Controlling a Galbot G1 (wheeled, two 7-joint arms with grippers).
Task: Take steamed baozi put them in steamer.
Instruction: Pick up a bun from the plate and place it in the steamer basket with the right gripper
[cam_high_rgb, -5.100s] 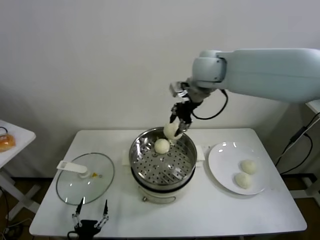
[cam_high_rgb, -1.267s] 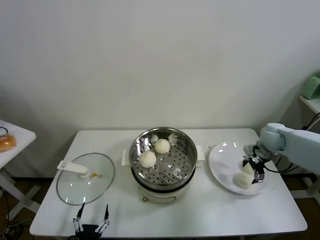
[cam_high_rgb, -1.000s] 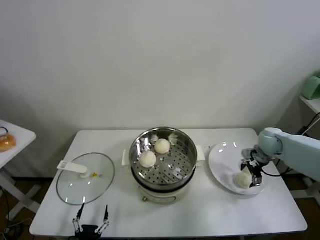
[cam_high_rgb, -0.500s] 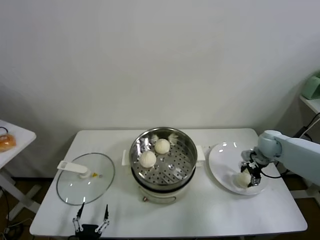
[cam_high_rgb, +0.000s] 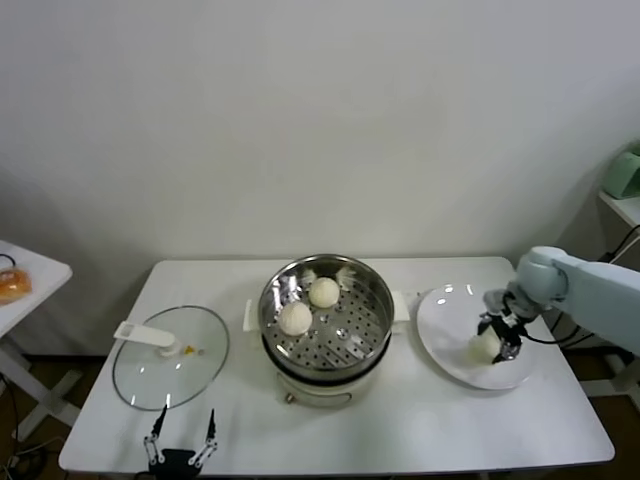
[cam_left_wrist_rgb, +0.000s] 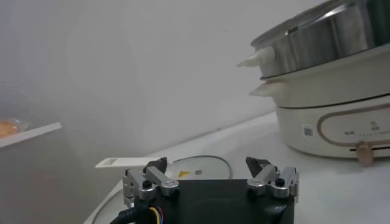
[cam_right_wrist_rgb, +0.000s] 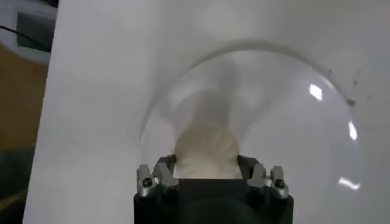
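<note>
Over white plate (cam_high_rgb: 450, 340), right gripper (cam_high_rgb: 493, 338) clamped on baozi (cam_right_wrist_rgb: 206, 148), no legible writing

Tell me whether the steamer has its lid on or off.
Off. The steamer stands open with two baozi showing on its perforated tray, and the glass lid lies flat on the table to its left.
</note>
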